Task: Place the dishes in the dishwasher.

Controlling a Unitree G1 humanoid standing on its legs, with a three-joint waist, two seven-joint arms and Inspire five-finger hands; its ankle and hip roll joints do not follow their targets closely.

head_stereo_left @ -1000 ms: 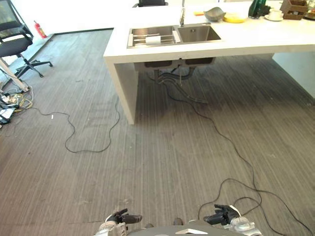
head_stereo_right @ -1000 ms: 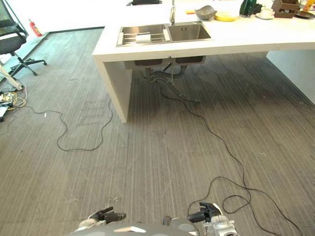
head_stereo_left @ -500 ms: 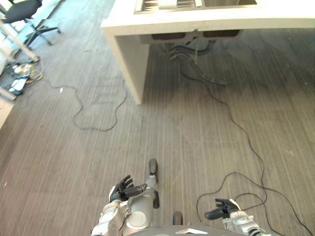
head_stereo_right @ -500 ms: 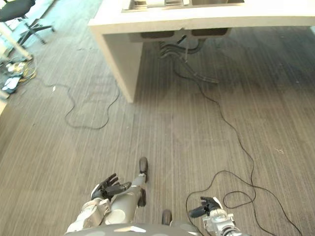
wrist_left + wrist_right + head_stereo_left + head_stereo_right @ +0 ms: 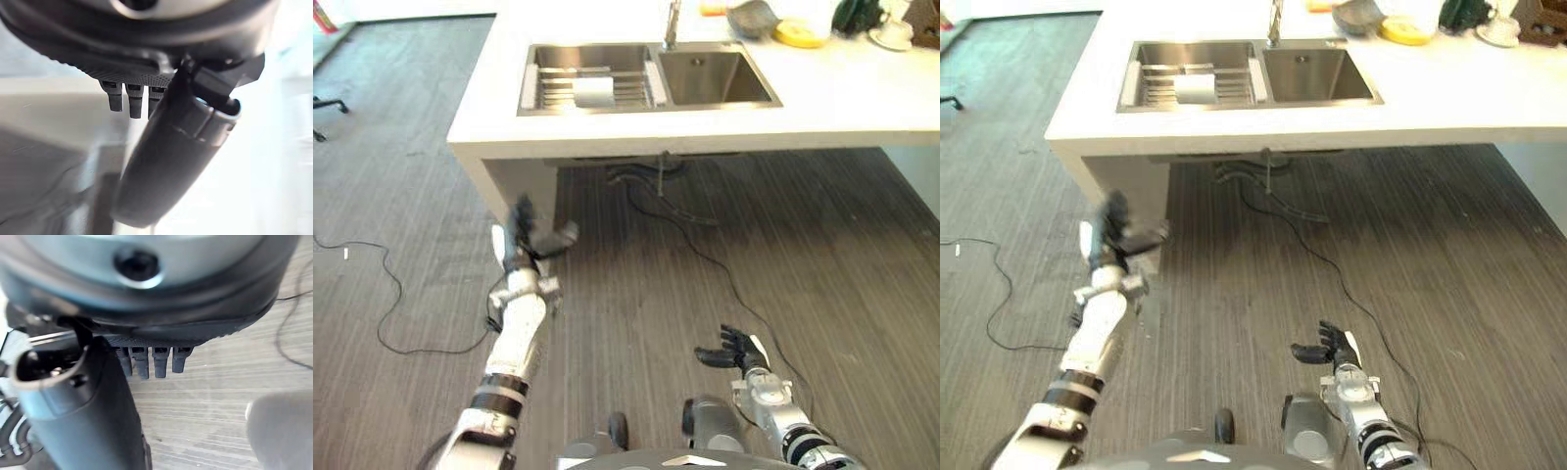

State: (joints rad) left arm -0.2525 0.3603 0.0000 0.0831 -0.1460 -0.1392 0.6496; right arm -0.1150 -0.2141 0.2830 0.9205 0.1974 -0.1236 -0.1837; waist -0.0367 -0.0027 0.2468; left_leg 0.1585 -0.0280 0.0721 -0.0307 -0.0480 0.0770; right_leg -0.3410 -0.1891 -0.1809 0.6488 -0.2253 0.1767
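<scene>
On the white counter (image 5: 822,88) past the sink stand a grey bowl (image 5: 751,17), a yellow dish (image 5: 800,32) and a white cup on a saucer (image 5: 891,34). A short white cylinder (image 5: 594,91) lies on the rack in the sink's left basin (image 5: 548,88). My left hand (image 5: 524,235) is raised in front of the counter's left leg, fingers (image 5: 129,100) straight and thumb (image 5: 181,161) out, holding nothing. My right hand (image 5: 729,348) hovers low over the floor, well short of the counter, its fingers (image 5: 151,360) relaxed and empty.
The counter's solid left leg (image 5: 519,186) stands just behind my left hand. Drain pipes (image 5: 656,181) hang under the sink. A thin black cable (image 5: 382,294) loops on the grey plank floor at the left. A dark green object (image 5: 852,12) sits at the counter's far right.
The camera has swung up and closer, bringing the sink and counter top back into view. My left arm has risen from low by my body to near the counter's leg. The right hand lifted slightly.
</scene>
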